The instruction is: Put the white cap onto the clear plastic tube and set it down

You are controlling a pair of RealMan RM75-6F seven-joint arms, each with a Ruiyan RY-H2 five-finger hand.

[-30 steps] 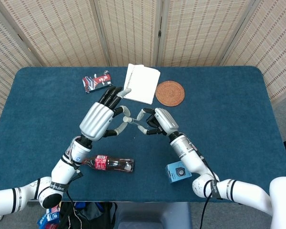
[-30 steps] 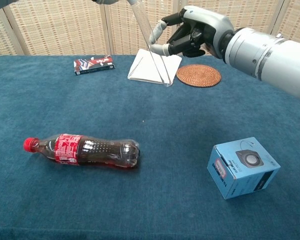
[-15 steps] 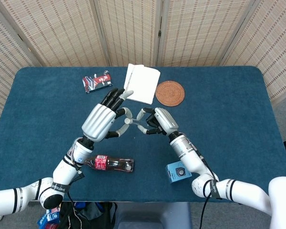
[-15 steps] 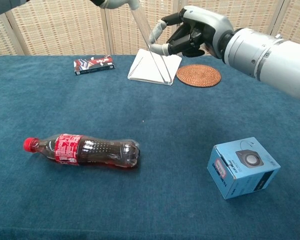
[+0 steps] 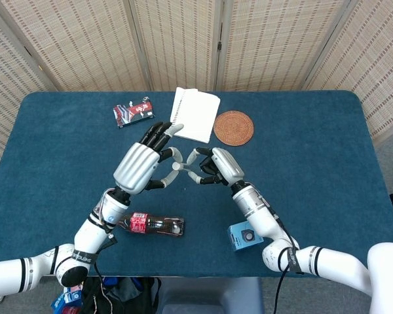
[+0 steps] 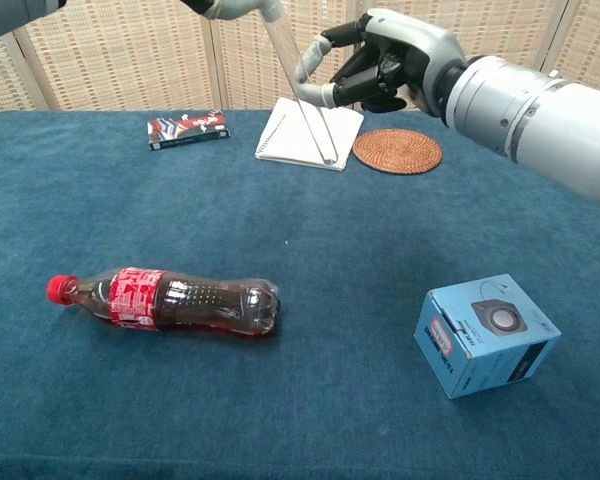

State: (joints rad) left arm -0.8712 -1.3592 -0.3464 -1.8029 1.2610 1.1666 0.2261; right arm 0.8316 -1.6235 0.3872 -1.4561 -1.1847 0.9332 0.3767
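Right hand (image 6: 365, 70) pinching clear plastic tube (image 6: 302, 100) mid-length, slanted above bench (image 5: 301, 150), so open end faces left hand (image 5: 144, 163). Left hand gripping white cap (image 6: 271, 10) at tube top, probably pressing on. Not set down yet.

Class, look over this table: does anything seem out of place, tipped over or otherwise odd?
The cola bottle lies on its side near the front edge of the table rather than standing upright. The small blue box sits flat, only turned at an angle. Nothing looks spilled or damaged.
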